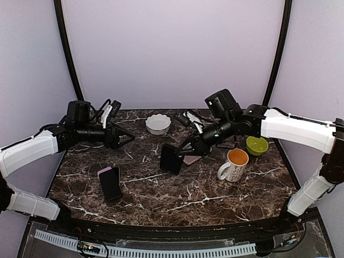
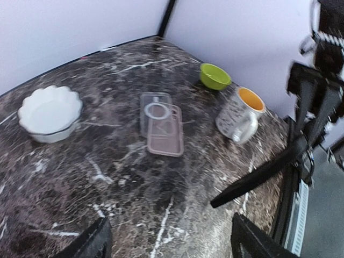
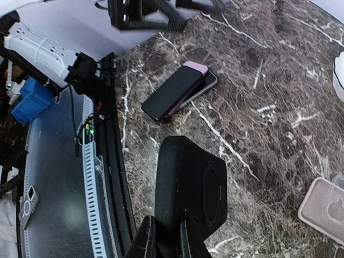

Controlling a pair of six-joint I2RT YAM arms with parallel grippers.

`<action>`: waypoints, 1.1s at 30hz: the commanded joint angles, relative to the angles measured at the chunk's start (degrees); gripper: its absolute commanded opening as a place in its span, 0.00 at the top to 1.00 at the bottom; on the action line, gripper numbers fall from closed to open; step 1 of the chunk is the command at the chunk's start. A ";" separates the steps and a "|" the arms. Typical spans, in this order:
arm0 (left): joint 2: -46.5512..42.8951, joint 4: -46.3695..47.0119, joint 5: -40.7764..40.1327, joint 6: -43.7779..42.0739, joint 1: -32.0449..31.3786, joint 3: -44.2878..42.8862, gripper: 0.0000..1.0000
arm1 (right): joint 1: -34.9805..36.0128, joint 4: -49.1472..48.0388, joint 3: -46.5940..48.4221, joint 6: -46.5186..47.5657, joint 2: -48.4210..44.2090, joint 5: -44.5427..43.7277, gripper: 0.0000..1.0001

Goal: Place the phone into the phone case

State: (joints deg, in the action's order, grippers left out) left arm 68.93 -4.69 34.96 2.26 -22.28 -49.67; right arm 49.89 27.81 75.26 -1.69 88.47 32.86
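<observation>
A black phone lies flat on the near-left part of the table, partly over a pink slab. In the right wrist view the phone lies beyond the case, across the pink slab. My right gripper is shut on the edge of a black phone case with a round ring on its back, and holds it upright above the table's middle. The case fills the space ahead of that gripper. My left gripper hovers open and empty at the back left, apart from the phone. Its fingers frame bare marble.
A clear case and a pinkish clear case lie overlapping mid-table. A white scalloped bowl stands at the back. A mug with an orange inside and a green bowl stand at the right.
</observation>
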 commanded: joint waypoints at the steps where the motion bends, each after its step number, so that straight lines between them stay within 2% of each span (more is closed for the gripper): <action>1: -4.32 5.86 11.48 -5.43 -6.71 4.36 0.18 | 0.30 -7.41 1.02 -0.50 -2.35 8.71 1.00; 6: -4.55 11.09 13.50 -6.79 -14.58 7.17 0.14 | 0.60 0.82 6.22 3.47 2.79 11.66 1.00; 11: -1.78 11.43 10.02 -7.65 -19.15 7.16 0.19 | 1.58 -3.17 5.57 3.50 2.41 14.33 1.00; 12: -1.38 11.36 8.39 -7.87 -19.49 6.83 0.23 | 1.73 -3.80 5.56 3.60 2.34 15.13 1.00; 14: 0.13 10.94 6.98 -7.92 -20.23 5.99 0.38 | 1.95 -3.53 5.79 4.75 2.48 16.82 1.00; 15: 0.45 10.63 6.88 -7.86 -20.45 5.60 0.51 | 1.96 -3.28 5.79 5.18 2.50 16.96 1.00; 17: 1.16 10.18 6.99 -7.66 -20.76 4.95 0.58 | 1.97 -3.21 5.77 5.64 2.42 17.08 1.00; 20: 1.00 10.95 6.68 -7.59 -21.17 5.20 0.57 | 2.03 -2.14 6.29 6.99 2.73 19.14 1.00; 22: 0.43 11.65 6.87 -7.62 -21.25 5.66 0.63 | 2.05 -1.37 6.79 7.58 2.85 18.68 1.00; 24: 0.07 12.29 7.18 -7.51 -21.29 6.06 0.79 | 2.05 -1.42 6.87 7.62 2.85 18.21 1.00; 25: 0.07 12.46 7.25 -7.35 -21.35 6.12 0.94 | 2.05 -1.59 6.95 7.66 2.85 18.25 1.00; 28: 0.48 12.53 8.44 -6.43 -21.41 5.89 1.00 | 2.06 -1.59 6.96 7.58 3.11 18.32 1.00; 29: 0.49 13.48 8.54 -4.97 -21.45 5.92 1.00 | 1.99 -1.65 6.77 7.35 3.02 16.60 0.88; 30: 0.37 14.31 8.15 -3.93 -21.42 6.09 1.00 | 1.97 -2.21 6.18 6.53 2.77 13.94 0.61; 32: 0.27 18.59 6.98 0.50 -21.33 7.20 1.00 | 1.82 -5.28 3.15 3.32 1.50 8.00 0.20; 33: 0.26 21.81 6.75 3.88 -21.28 8.22 1.00 | 1.72 -8.02 1.36 1.25 0.68 5.75 0.05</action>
State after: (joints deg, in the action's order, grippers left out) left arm 70.46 7.18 42.15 -2.55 -43.57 -42.94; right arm 51.20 26.24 79.81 3.70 91.29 46.57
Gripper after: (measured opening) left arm 0.045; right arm 0.499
